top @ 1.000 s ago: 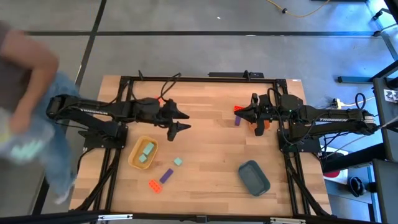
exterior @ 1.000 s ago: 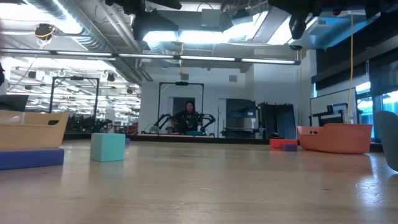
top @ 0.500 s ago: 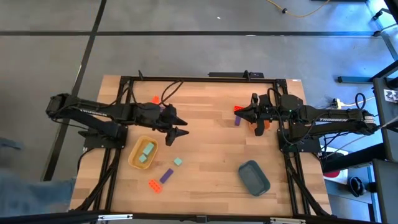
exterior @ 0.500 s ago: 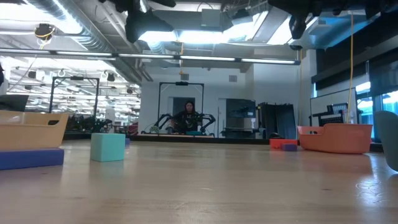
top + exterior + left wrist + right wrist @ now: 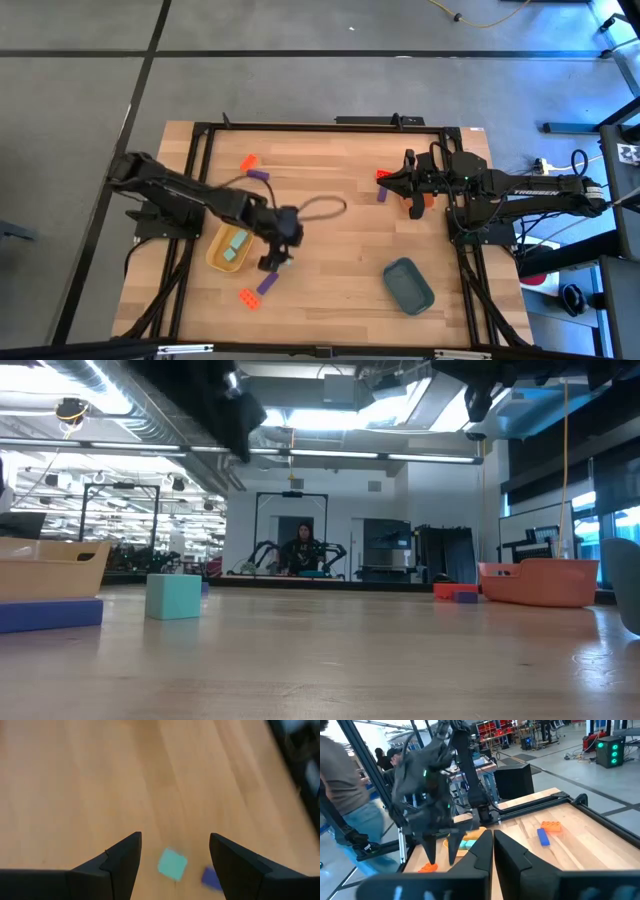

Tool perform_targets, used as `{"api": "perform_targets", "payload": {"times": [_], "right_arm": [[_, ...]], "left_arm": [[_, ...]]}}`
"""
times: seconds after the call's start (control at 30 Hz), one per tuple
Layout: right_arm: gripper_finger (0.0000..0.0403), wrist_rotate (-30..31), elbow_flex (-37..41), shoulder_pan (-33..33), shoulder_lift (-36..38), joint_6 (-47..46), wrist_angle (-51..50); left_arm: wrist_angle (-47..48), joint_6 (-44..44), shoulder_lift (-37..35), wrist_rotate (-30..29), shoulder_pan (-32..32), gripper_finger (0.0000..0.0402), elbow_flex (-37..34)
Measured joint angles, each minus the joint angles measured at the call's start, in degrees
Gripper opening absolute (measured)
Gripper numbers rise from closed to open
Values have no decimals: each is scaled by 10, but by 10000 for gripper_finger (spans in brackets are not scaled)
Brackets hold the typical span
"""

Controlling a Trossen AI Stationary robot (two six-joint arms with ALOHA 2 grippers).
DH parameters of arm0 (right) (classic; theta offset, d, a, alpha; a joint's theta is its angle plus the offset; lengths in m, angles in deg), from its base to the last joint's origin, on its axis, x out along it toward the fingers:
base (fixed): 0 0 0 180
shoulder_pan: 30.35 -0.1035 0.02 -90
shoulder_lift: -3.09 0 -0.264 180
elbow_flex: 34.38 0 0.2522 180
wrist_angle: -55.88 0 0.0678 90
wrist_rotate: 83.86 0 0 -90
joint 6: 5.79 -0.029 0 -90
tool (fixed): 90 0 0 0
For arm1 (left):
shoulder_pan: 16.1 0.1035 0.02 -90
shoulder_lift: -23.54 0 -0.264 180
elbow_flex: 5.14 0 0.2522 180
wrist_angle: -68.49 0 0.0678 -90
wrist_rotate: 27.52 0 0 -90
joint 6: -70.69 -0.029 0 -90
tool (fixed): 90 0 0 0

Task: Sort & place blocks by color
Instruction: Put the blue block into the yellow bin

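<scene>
The yellow tray (image 5: 229,247), near the table's (image 5: 330,250) left edge, is seen to hold two pale teal blocks (image 5: 236,246). The dark teal tray (image 5: 409,284), towards the front right corner, shows nothing inside. An orange tray (image 5: 540,582) is seen in the low view; its contents cannot be made out. The left gripper (image 5: 274,257) is held spread apart above a loose pale teal block (image 5: 172,863), beside the yellow tray. A purple block (image 5: 267,282) and a red-orange block (image 5: 246,297) lie near the front edge. The right gripper (image 5: 397,180) is closed, empty, near the right edge, beside another red-orange block (image 5: 383,175) and another purple block (image 5: 382,195).
</scene>
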Motion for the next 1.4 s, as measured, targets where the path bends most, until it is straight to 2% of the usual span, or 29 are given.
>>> {"api": "perform_targets", "payload": {"times": [0.17, 0.43, 0.57, 1.1, 1.4], "right_arm": [[19, 0, 0, 0, 0, 0, -5], [19, 0, 0, 0, 0, -1, -6], [19, 0, 0, 0, 0, -1, -6], [19, 4, 0, 0, 0, -1, -7], [19, 19, 0, 0, 0, -2, -8]], "left_arm": [[11, -97, 53, -12, -26, 226, 0], [12, -168, 123, 3, -32, 226, 0], [13, -176, 144, -23, -29, 226, 0], [16, -192, 182, -21, -21, 224, -1], [15, -195, 187, -21, -18, 177, -1]]}}
